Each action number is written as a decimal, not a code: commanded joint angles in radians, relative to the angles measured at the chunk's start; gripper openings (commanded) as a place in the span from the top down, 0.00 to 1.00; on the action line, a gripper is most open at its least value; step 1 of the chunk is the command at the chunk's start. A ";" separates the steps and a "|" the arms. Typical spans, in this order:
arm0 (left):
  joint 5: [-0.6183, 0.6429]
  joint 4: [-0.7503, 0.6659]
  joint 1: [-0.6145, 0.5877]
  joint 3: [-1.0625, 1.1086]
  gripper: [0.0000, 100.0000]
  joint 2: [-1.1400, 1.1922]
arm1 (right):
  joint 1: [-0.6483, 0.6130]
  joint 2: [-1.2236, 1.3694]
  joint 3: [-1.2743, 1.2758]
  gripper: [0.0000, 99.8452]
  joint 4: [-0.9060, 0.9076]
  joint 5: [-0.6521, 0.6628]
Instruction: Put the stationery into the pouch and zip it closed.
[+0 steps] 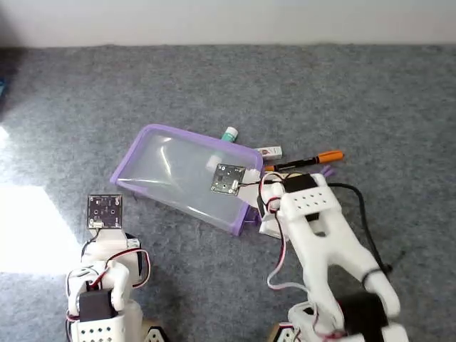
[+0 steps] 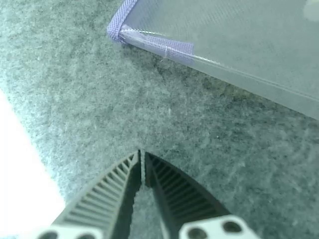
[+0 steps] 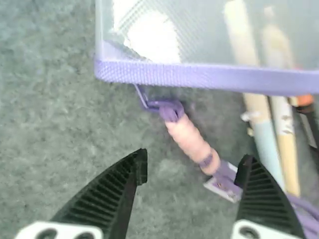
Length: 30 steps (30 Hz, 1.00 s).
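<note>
A clear pouch [image 1: 182,171] with purple trim lies flat on the grey carpet. Its zip pull [image 3: 189,142], a pink tube on a purple tab, hangs from the trimmed edge [image 3: 199,77]. My right gripper [image 3: 194,167] stands open, one finger on each side of the pull and just short of it. Two pale pens [image 3: 266,139] lie beside it, partly seen through the pouch wall. An orange and black pen [image 1: 306,161], a small white item [image 1: 271,152] and a green-capped item [image 1: 229,134] lie at the pouch's far right corner. My left gripper [image 2: 143,169] is shut and holds nothing, near the pouch's left corner [image 2: 119,30].
The right arm [image 1: 313,214] covers part of the pouch's right edge, with a black cable [image 1: 360,206] trailing beside it. The left arm [image 1: 107,263] sits at the front left. A bright patch of light [image 1: 28,228] falls on the carpet at the left edge.
</note>
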 commanded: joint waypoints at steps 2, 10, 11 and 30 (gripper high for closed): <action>-0.003 0.002 0.003 -0.010 0.99 -0.011 | -0.007 0.111 -0.051 0.70 -0.097 0.014; -0.003 0.002 0.003 -0.010 0.99 -0.011 | -0.007 0.257 -0.133 0.70 -0.127 0.012; -0.003 0.002 0.003 -0.010 0.99 -0.011 | -0.007 0.274 -0.149 0.70 -0.108 0.012; -0.003 0.002 0.003 -0.010 0.99 -0.011 | -0.019 0.334 -0.227 0.99 -0.010 -0.066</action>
